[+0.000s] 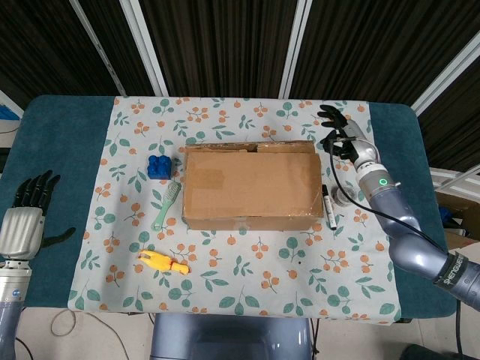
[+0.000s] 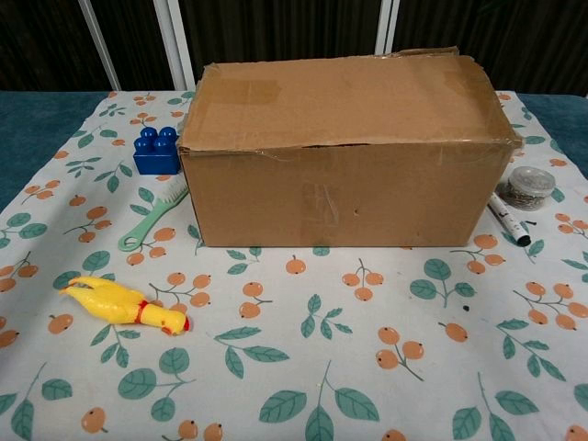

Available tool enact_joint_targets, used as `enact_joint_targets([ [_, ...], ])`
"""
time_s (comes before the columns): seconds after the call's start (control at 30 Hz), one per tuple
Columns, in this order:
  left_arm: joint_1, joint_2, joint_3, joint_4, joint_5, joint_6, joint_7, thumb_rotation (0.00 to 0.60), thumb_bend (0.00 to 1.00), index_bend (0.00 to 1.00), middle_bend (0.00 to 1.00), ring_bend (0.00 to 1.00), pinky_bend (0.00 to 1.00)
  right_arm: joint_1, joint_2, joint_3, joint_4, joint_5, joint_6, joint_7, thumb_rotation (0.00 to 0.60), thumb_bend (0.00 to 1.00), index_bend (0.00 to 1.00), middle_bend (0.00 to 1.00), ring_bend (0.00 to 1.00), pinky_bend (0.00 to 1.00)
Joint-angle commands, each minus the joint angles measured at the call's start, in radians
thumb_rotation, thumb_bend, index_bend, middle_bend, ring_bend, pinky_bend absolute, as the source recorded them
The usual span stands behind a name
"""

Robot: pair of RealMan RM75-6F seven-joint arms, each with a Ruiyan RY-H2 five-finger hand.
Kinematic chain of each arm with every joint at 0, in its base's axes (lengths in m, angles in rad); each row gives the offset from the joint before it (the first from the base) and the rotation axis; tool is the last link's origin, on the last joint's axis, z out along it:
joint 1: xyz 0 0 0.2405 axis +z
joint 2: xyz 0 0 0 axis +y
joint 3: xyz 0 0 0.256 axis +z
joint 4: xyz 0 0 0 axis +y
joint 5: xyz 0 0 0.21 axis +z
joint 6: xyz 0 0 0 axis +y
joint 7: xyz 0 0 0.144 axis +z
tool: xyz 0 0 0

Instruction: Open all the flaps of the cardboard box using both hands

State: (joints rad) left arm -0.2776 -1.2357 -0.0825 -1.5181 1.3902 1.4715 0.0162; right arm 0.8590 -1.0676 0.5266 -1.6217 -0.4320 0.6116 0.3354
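Flanking cardboard box (image 1: 250,187): brush (image 1: 166,205), blue block (image 1: 158,166), marker (image 1: 328,206).

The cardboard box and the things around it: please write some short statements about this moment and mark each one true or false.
1. The flaps of the cardboard box are closed. True.
2. The right hand grips a flap of the box. False: it hovers near the box's far right corner with fingers apart, holding nothing.
3. The left hand rests on top of the box. False: it is at the table's left edge, far from the box.
4. The green brush lies to the left of the box. True.
5. The yellow rubber chicken lies on top of the box. False: it lies on the tablecloth, in front of the box's left end.
6. The black marker lies beside the box's right side. True.
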Motion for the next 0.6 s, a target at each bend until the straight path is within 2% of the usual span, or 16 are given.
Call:
enact_joint_targets([
  [0.03, 0.002, -0.001, -0.003, 0.002, 0.004, -0.003, -0.002, 0.600, 0.07, 0.00, 0.00, 0.00, 0.05, 0.021, -0.029, -0.017, 0.020, 0.020, -0.007, -0.003, 0.600, 0.97, 0.11, 0.14, 0.15, 0.32],
  [0.43, 0.009, 0.002, -0.019, 0.006, 0.019, -0.013, -0.029, 0.600, 0.07, 0.00, 0.00, 0.00, 0.05, 0.086, -0.113, -0.060, 0.131, 0.059, -0.041, -0.012, 0.600, 0.97, 0.12, 0.14, 0.15, 0.32],
  [0.6, 0.009, 0.000, -0.021, 0.012, 0.019, -0.024, -0.034, 0.600, 0.07, 0.00, 0.00, 0.00, 0.05, 0.094, -0.125, -0.065, 0.139, 0.062, -0.057, -0.008, 0.600, 0.97, 0.12, 0.14, 0.15, 0.33],
])
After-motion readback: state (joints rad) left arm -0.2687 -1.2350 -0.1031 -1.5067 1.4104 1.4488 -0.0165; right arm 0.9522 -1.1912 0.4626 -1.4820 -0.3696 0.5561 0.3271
